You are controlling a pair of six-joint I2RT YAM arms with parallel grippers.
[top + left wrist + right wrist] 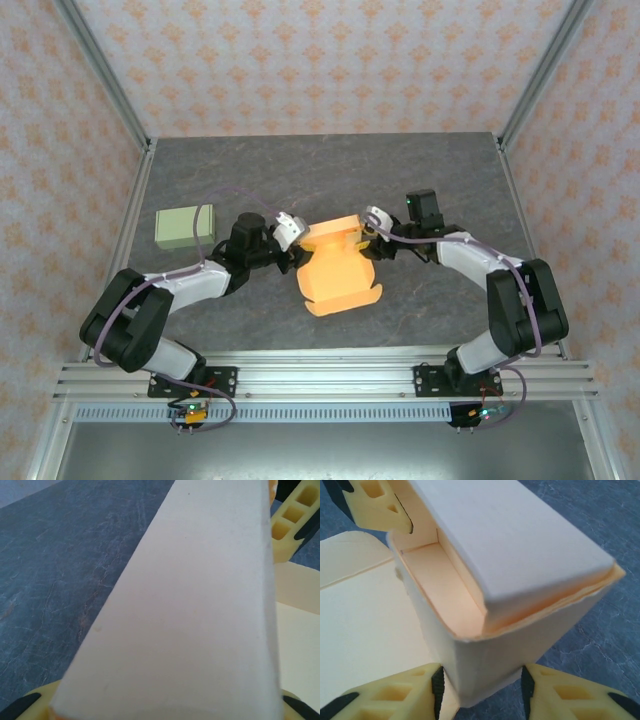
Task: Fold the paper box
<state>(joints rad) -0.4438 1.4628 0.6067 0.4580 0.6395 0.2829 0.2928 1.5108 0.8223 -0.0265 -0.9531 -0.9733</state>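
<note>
Since the paper box (338, 265) sits in the middle of the tabletop (450, 170) with its lid flap (520, 540) not fully down, I'd press evenly and keep the walls square. My left tool (297, 238) is clamped across the box's left side. My right tool (482, 685) straddles its end, pads against both walls.
</note>
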